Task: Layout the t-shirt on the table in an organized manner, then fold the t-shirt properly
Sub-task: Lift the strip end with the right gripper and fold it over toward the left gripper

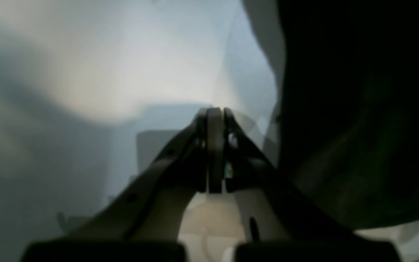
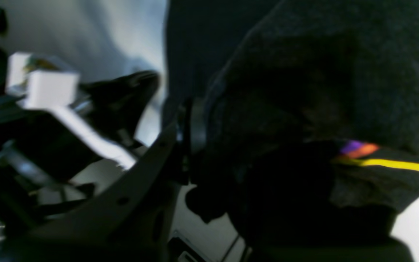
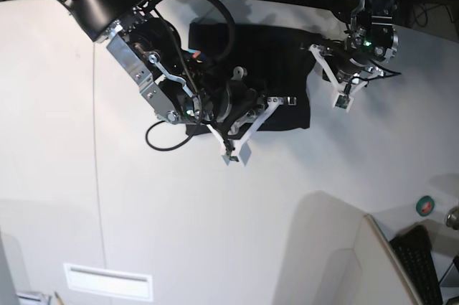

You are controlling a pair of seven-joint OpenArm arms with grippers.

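Black t-shirt [image 3: 269, 68] spread on white bench [image 3: 57, 140]. Right pincer [image 3: 234, 154] clamps t-shirt near edge. Left pincer [image 3: 343, 102] closed, empty, just beside t-shirt's side edge.

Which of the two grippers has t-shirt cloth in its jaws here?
The right gripper: black t-shirt fabric with coloured print lines bunches against its closed jaws. The left gripper is shut on nothing, white table beyond its tips, dark cloth only beside it.
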